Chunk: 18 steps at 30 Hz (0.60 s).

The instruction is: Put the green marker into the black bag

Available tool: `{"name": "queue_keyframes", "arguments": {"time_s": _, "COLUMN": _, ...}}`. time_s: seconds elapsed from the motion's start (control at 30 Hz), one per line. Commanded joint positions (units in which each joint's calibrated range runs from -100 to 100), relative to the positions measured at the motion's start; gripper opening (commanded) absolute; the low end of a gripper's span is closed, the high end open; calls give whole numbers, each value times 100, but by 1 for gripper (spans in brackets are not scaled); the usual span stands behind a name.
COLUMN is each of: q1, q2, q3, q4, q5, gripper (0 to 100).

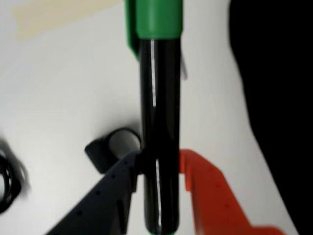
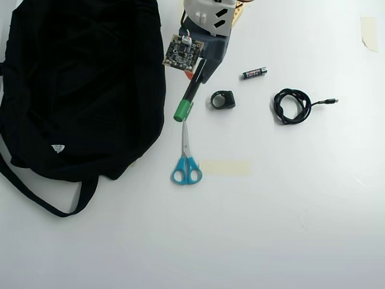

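Beside the black bag (image 2: 78, 90), the gripper (image 1: 159, 164) is pinching the green marker (image 1: 159, 112) by its black barrel above the white table (image 2: 289, 211).

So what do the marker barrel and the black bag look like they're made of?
The green marker barrel looks like glossy hard plastic, with sharp streak highlights along it. The black bag looks like soft matte fabric: it lies slumped and creased, without shine.

You have one green marker (image 2: 187, 96), one black bag (image 2: 78, 84), one pair of blue-handled scissors (image 2: 186, 159), one small black battery (image 2: 254, 73), one coiled black cable (image 2: 292, 106), one small black ring-shaped piece (image 2: 222, 100), and two strips of beige tape (image 2: 225, 167) (image 2: 369, 32) on the table.
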Motion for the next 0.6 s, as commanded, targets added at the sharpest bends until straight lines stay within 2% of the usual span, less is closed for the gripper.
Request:
{"name": "queue_keyframes", "arguments": {"time_s": 0.0, "q1": 428, "q2": -169, "q3": -450, "q4": -101, "q5": -24, "gripper": 2}}
{"name": "queue_keyframes", "arguments": {"time_s": 0.3, "q1": 1452, "q2": -128, "q3": -459, "q4": -101, "q5": -161, "gripper": 2}}
{"name": "queue_keyframes", "arguments": {"time_s": 0.57, "q1": 2814, "q2": -111, "q3": -396, "q4": -101, "q5": -334, "gripper": 2}}
